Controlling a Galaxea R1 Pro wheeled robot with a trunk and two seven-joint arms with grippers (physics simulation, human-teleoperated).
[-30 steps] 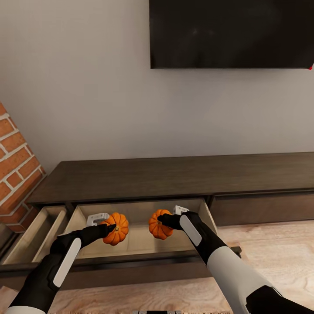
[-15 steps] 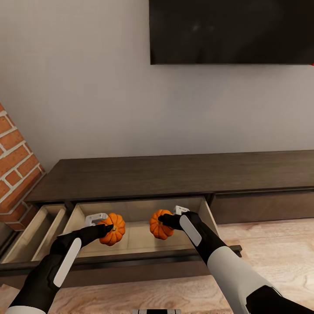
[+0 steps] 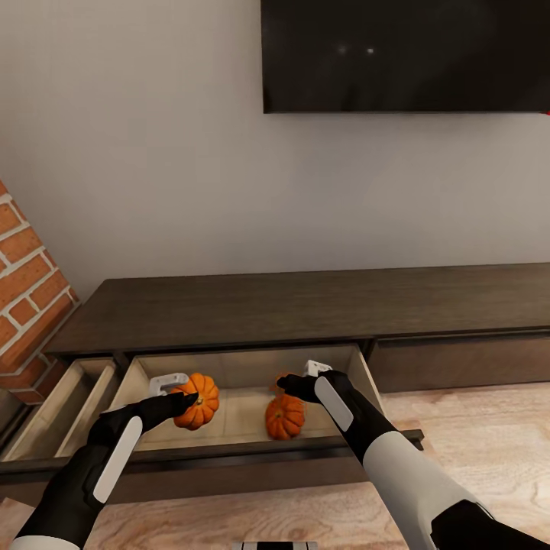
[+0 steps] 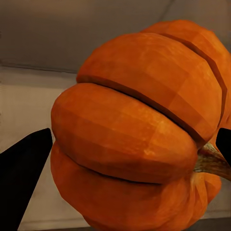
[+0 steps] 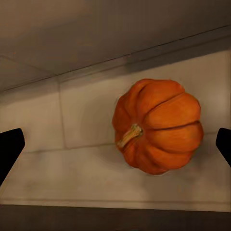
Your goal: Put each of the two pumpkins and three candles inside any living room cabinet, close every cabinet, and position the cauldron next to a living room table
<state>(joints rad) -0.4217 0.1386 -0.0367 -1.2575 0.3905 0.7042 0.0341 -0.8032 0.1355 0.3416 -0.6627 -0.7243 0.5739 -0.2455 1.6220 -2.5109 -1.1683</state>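
Head view: no readable writing. The right gripper (image 3: 284, 383) has released its pumpkin (image 3: 285, 416), now lying in the open cabinet drawer (image 3: 237, 443); the left gripper (image 3: 186, 396) still clasps the other pumpkin (image 3: 198, 400).

This is a living room in a home. A black TV (image 3: 405, 55) hangs on a pale wall above a long, low wooden cabinet (image 3: 305, 305), with a brick column (image 3: 27, 298) beside it and a plank floor (image 3: 473, 435).

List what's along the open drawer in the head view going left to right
left gripper → left pumpkin → right pumpkin → right gripper
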